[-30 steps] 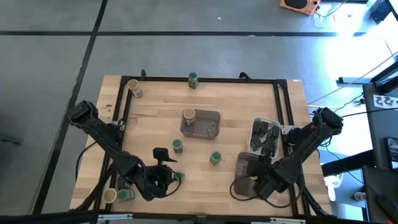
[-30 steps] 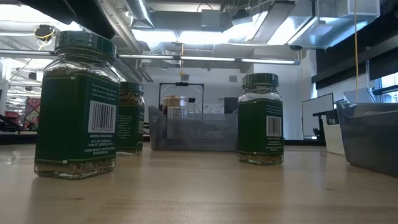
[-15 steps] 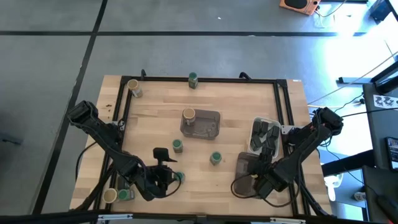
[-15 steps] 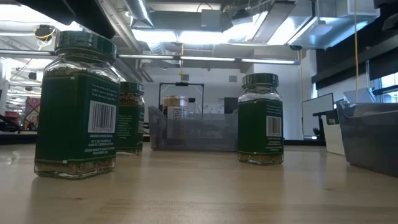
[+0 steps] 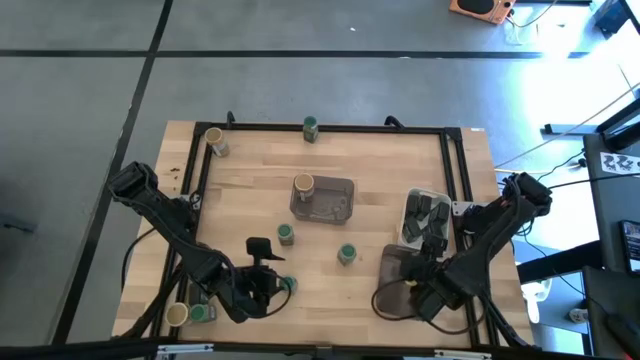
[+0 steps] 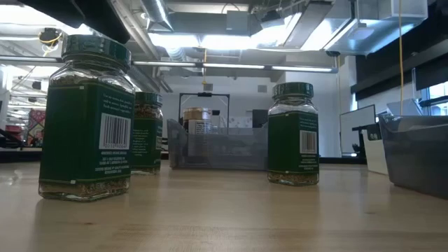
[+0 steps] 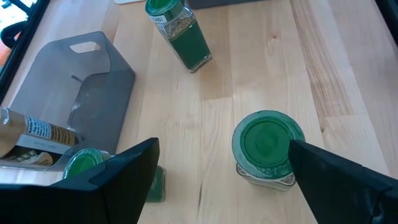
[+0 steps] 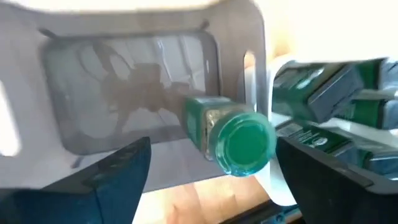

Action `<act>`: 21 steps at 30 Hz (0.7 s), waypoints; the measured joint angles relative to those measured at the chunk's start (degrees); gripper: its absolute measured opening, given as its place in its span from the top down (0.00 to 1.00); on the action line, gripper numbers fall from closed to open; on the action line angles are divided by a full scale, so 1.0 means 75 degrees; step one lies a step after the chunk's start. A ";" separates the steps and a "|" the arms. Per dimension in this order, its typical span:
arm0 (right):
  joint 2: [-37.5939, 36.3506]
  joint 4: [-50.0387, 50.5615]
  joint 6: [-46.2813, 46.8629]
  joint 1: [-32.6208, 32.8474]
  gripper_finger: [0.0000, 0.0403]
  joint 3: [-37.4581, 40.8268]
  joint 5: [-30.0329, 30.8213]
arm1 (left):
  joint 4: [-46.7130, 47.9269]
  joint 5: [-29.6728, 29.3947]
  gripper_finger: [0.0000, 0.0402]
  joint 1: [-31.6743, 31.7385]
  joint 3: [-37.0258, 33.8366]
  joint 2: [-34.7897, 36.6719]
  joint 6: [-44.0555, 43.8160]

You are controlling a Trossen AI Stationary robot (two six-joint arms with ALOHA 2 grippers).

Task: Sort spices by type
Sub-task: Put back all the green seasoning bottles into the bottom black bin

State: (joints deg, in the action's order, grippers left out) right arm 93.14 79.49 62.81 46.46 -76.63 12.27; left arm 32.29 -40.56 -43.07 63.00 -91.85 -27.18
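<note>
The spices are round jars with green or tan lids and dark tins. My left gripper [image 7: 227, 180] is open near the table's front left. Its fingers stand on either side of an upright green-lidded jar [image 7: 267, 144] [image 5: 288, 284] without touching it. My right gripper [image 8: 211, 186] is open above the near-right grey tray [image 5: 392, 272]. Between and beyond its fingers a green-lidded jar [image 8: 231, 135] is dropping, tilted, toward that tray. The dark tins [image 5: 426, 218] fill a white tray [image 5: 409, 205].
Upright green-lidded jars stand mid-table [image 5: 286, 234] [image 5: 346, 254] and at the far edge [image 5: 310, 126]. A tan-lidded jar [image 5: 213, 140] stands far left, and another [image 5: 304, 184] is in the centre grey tray [image 5: 335, 200]. Near left are a tan-lidded jar and a green-lidded jar.
My right gripper has opened above the near-right grey tray and let go of the green-lidded jar, staying almost in place over the tray. The left arm has kept still.
</note>
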 joint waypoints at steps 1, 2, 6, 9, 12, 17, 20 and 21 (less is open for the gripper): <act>0.0000 0.0092 -0.0001 0.0001 0.14 -0.0199 0.0090 | 0.0000 0.0000 0.12 -0.0001 0.0000 0.0000 0.0000; 0.0000 0.0134 -0.0004 0.0000 0.14 -0.0375 0.0242 | 0.0000 0.0000 0.12 0.0000 0.0000 0.0000 0.0000; 0.0000 -0.0026 -0.0005 -0.0014 0.14 -0.0957 0.0996 | 0.0000 0.0000 0.12 -0.0001 0.0000 0.0000 -0.0001; 0.0000 -0.0583 -0.0033 -0.0015 0.14 -0.1164 0.1752 | 0.0000 0.0000 0.12 0.0000 0.0000 0.0000 -0.0001; 0.0001 -0.1451 -0.0357 -0.0040 0.14 -0.1173 0.2699 | 0.0000 0.0000 0.12 0.0000 0.0000 0.0000 -0.0003; 0.0278 -0.2882 -0.1151 -0.0570 0.14 -0.1183 0.3219 | -0.0007 0.0000 0.12 -0.0002 0.0000 0.0000 -0.0003; 0.0538 -0.3351 -0.1213 -0.1066 0.14 -0.1182 0.3147 | -0.0031 0.0000 0.12 -0.0001 0.0000 -0.0002 -0.0003; 0.0645 -0.3463 -0.1212 -0.1236 0.14 -0.1182 0.3077 | -0.0032 0.0000 0.12 -0.0002 0.0000 -0.0003 -0.0003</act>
State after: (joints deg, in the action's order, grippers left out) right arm 97.98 53.52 53.72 37.19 -85.49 35.35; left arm 32.05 -40.56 -43.09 63.00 -91.88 -27.20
